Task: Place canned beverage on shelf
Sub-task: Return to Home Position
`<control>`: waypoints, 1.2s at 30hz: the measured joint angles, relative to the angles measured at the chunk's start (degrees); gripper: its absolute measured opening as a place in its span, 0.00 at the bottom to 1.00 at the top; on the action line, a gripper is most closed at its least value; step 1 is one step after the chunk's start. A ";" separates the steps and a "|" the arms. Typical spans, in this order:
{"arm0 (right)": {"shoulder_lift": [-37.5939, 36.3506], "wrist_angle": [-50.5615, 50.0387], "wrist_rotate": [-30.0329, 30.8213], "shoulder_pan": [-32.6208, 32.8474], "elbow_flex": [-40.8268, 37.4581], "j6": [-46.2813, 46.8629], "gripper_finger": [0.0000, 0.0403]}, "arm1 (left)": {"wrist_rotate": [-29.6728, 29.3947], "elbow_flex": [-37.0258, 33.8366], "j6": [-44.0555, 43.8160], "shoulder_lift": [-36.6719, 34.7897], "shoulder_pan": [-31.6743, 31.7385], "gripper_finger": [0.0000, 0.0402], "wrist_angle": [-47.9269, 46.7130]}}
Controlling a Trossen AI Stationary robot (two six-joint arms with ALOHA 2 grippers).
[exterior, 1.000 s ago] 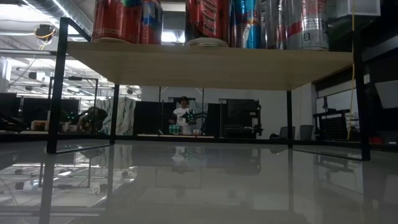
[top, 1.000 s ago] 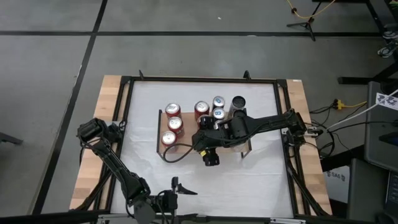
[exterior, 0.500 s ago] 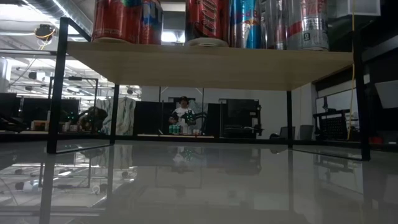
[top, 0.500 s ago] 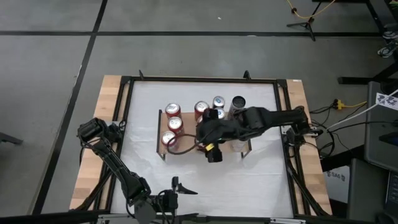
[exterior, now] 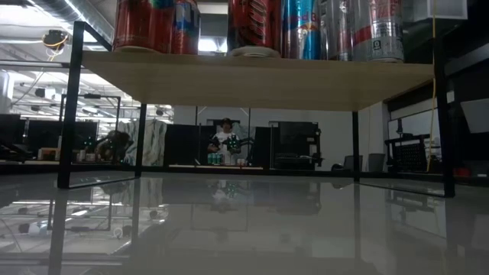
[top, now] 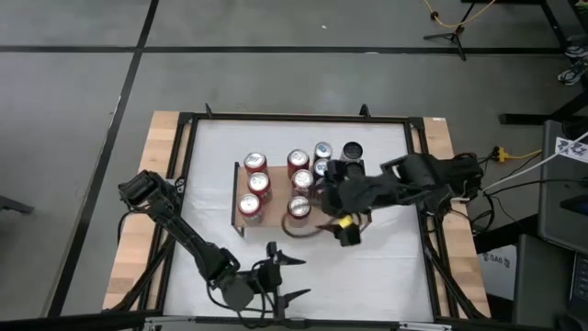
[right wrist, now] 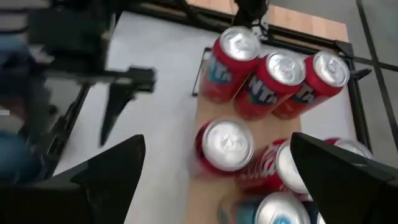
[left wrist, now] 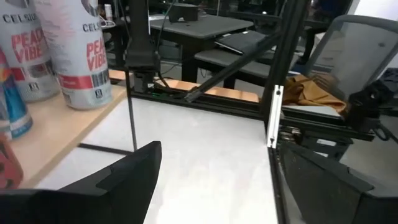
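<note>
A white table (top: 211, 184) with a black frame fills the middle of the high view, with wooden strips (top: 162, 147) along its left and right edges. The shelf (top: 276, 195) stands on it at centre frame. On the shelf's board stand upright cans in columns: three red cans (top: 258, 183) at left, three more red cans (top: 302, 180) beside them, blue cans (top: 322, 150) further right, then white cans (left wrist: 81, 56) at the right end.

Right pincer (top: 350, 235) withdrawn off shelf (top: 274, 206), uncovering can (top: 299, 206); left pincer (top: 292, 277) swung rightward.
</note>
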 joint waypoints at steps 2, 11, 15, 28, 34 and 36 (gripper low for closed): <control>-0.69 -2.21 1.05 1.49 0.00 -0.03 0.97 | 0.12 0.00 1.21 -0.02 0.63 0.80 0.48; -4.65 -8.64 6.20 8.01 -0.04 0.02 0.97 | -1.39 4.37 15.68 -1.46 0.66 0.77 2.66; -7.71 -9.21 5.69 9.53 -0.05 0.20 0.97 | -1.15 7.58 22.32 -7.37 0.77 0.71 -0.89; -21.97 -12.13 9.47 9.87 -0.06 1.80 0.97 | -6.47 9.03 22.90 -37.74 0.75 0.43 -33.36; -27.37 -11.91 10.41 9.87 -2.82 2.19 0.97 | -7.88 8.51 18.58 -47.72 0.75 0.29 -47.02; -29.03 -11.82 11.44 9.87 -5.08 2.18 0.97 | -7.93 6.59 18.37 -50.82 0.75 0.25 -49.68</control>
